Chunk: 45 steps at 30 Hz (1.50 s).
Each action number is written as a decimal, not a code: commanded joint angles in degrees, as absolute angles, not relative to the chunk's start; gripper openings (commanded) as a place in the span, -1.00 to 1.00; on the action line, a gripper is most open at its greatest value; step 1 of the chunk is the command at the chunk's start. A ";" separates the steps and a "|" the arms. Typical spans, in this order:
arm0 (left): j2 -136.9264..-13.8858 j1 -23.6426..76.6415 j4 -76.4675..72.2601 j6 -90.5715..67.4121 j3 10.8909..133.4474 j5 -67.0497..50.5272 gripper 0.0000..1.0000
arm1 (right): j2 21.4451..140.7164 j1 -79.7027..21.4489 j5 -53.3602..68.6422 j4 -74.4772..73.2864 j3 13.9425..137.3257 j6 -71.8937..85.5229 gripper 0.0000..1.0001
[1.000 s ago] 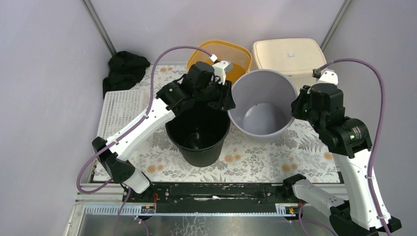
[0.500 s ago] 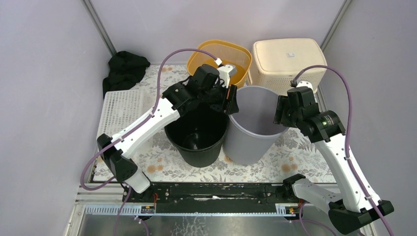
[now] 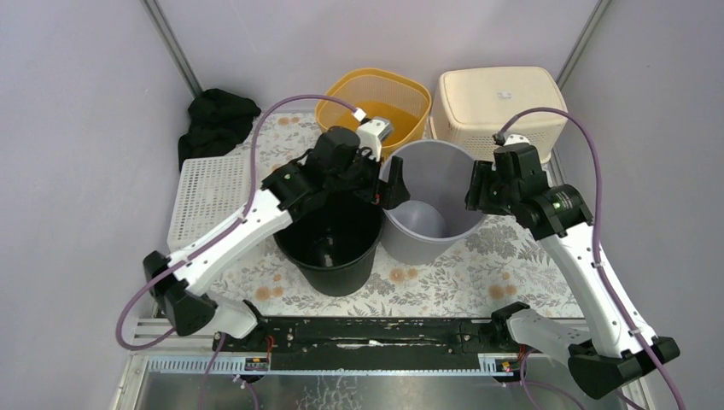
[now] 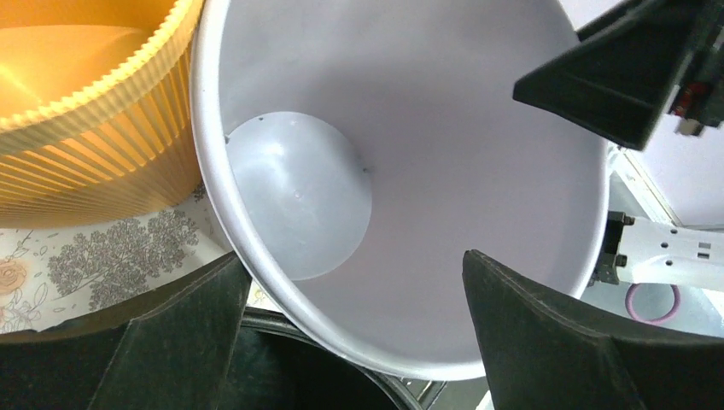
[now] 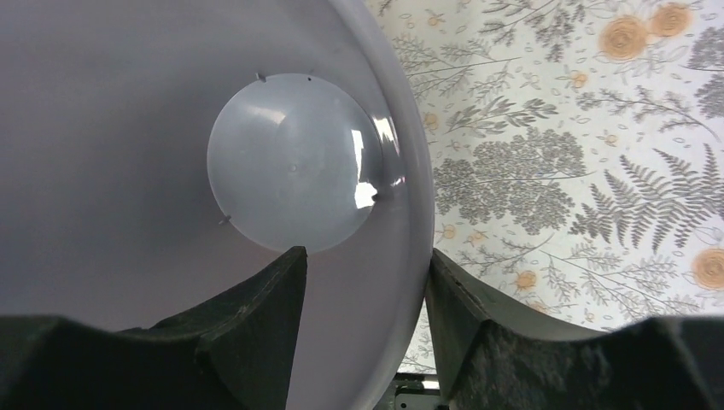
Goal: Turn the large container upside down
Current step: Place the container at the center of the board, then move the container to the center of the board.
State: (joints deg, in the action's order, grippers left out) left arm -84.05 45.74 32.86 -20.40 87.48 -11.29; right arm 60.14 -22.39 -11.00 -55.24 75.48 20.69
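Mouth up and long axis vertical, the grey container (image 3: 431, 192) stands on the table (image 3: 478, 273) just beside the black bucket (image 3: 329, 248). Left gripper (image 4: 350, 282) gapes wide across its left rim, grasping nothing — right gripper (image 5: 365, 256) straddles the opposite wall, one finger inside, one outside, slack rather than clamped. Tipping it would turn on that rim hold.
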 commanded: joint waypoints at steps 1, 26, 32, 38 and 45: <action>-78.15 46.49 28.13 -21.09 80.03 -9.36 1.00 | 60.45 -23.46 -5.78 -49.06 74.65 20.58 0.17; -73.14 45.24 19.35 -18.74 73.60 1.94 1.00 | 62.49 -23.42 -11.99 -49.55 77.91 19.21 -0.81; -71.33 45.09 19.15 -17.79 74.21 0.15 1.00 | 61.90 -23.43 -14.83 -49.78 77.56 18.93 -0.89; -68.00 45.09 20.10 -16.65 75.98 7.65 1.00 | 61.55 -23.43 -17.01 -47.25 74.75 19.92 -0.99; -61.04 45.10 24.76 -19.82 76.36 4.04 1.00 | 67.51 -23.36 -16.88 -38.73 72.98 20.60 -1.00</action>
